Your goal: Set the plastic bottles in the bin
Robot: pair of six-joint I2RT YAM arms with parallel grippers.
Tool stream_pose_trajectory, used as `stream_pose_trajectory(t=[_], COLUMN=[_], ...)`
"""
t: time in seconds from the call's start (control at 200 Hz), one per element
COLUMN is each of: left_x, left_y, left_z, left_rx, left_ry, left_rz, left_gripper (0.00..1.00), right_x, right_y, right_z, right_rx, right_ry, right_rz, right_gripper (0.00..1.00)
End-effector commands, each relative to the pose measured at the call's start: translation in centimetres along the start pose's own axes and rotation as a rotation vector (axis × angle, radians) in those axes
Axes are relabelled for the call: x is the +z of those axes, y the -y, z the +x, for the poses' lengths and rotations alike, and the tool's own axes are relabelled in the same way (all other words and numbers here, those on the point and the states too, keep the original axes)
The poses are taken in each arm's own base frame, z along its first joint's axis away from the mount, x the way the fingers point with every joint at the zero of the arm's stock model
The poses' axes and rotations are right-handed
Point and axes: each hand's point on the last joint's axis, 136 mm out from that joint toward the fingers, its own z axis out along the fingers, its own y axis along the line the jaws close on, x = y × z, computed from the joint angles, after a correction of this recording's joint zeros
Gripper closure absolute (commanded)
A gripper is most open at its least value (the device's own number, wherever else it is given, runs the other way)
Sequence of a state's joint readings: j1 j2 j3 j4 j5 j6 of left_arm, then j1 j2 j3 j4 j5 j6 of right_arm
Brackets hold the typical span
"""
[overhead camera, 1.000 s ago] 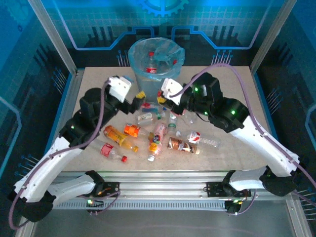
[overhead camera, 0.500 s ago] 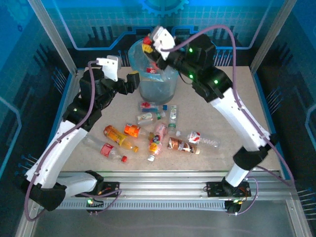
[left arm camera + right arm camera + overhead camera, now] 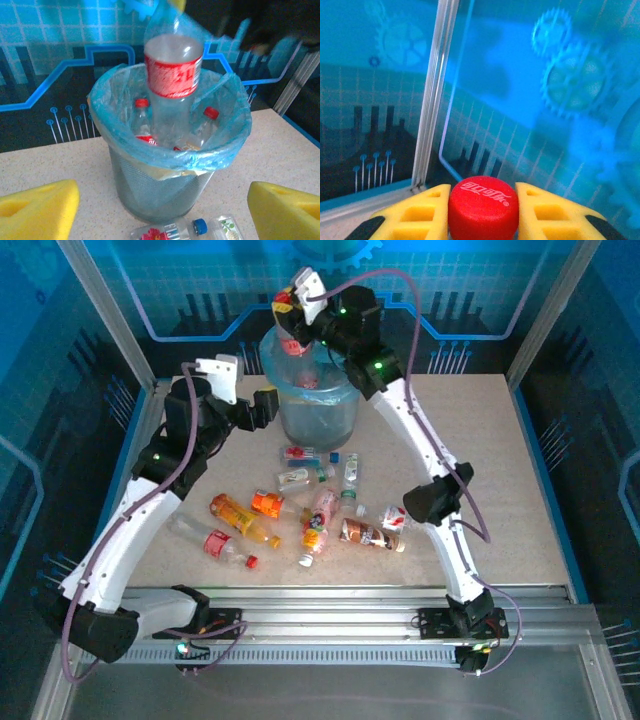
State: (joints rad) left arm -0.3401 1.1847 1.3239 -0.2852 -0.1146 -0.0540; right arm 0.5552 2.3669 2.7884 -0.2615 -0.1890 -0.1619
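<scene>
Blue panel walls — gear and circuit graphics; aluminium frame posts; speckled beige tabletop.

FIJI on blue-capped bottle, illegible script on red cap

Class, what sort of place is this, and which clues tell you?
Probably a robotics lab test cell: metal frame posts, blue wall panels printed with gears and circuit lines, and a table with a mounting rail.

Cool blue ambient light, evenly lit tabletop, soft shadows, blurred wrist-view backgrounds
</scene>
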Motion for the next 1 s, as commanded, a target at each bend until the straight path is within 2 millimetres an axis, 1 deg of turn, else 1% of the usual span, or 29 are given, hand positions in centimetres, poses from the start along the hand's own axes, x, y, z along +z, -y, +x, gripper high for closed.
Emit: stream_pose_trajectory(t=[0.0, 0.05, 0.12, 0.3, 0.36, 0.485, 0.55, 0.62, 0.71, 0.8, 0.85, 0.925, 0.99], left_x=[-0.8, -0.7, -0.7, -0.2, -0.2, -0.3, -0.3, -0.3, -0.3, -0.3, -0.4, -0.4, -0.5], left_y=[-0.2, -0.4, -0.6, -1.1, -1.4, -1.8, -2.0, -2.3, -2.6, -2.8, -2.8, -3.0, -3.1], left_z=[-0.6, -0.4, -0.3, 0.3, 0.5, 0.9, 1.3, 1.6, 1.8, 1.7, 1.7, 1.7, 1.7], left_rx=[-0.01, -0.009, -0.019, -0.031, -0.039, -0.044, -0.044, -0.05, -0.051, -0.056, -0.057, -0.055, -0.054], left_ry=[0.037, 0.038, 0.041, 0.029, 0.025, 0.024, 0.021, 0.019, 0.017, 0.018, 0.02, 0.022, 0.022], left_rz=[0.009, 0.003, -0.002, -0.006, -0.011, -0.015, -0.02, -0.027, -0.033, -0.036, -0.035, -0.038, -0.041], left_gripper=[0.12, 0.12, 0.12, 0.12, 0.12, 0.12, 0.12, 0.12, 0.11, 0.11, 0.11, 0.11, 0.11], right_x=[1.1, 1.7, 2.1, 3.0, 3.0, 3.1, 3.1, 3.0, 2.8, 2.7, 2.6, 2.5, 2.4], right_y=[0.2, 0.0, -0.3, -1.5, -1.8, -2.3, -2.4, -2.6, -2.7, -2.6, -2.6, -2.3, -1.9], right_z=[1.7, 3.7, 5.8, 10.3, 11.7, 13.6, 14.0, 14.3, 14.1, 13.8, 13.5, 13.3, 13.1], right_rx=[0.095, 0.122, 0.144, 0.171, 0.166, 0.17, 0.17, 0.168, 0.166, 0.163, 0.156, 0.145, 0.142], right_ry=[0.027, -0.01, -0.055, -0.129, -0.153, -0.178, -0.182, -0.184, -0.175, -0.17, -0.167, -0.164, -0.161], right_rz=[-0.038, -0.036, -0.045, -0.08, -0.087, -0.102, -0.105, -0.11, -0.111, -0.108, -0.107, -0.096, -0.076], right_gripper=[0.94, 0.93, 0.91, 0.84, 0.78, 0.69, 0.62, 0.57, 0.53, 0.52, 0.53, 0.65, 0.71])
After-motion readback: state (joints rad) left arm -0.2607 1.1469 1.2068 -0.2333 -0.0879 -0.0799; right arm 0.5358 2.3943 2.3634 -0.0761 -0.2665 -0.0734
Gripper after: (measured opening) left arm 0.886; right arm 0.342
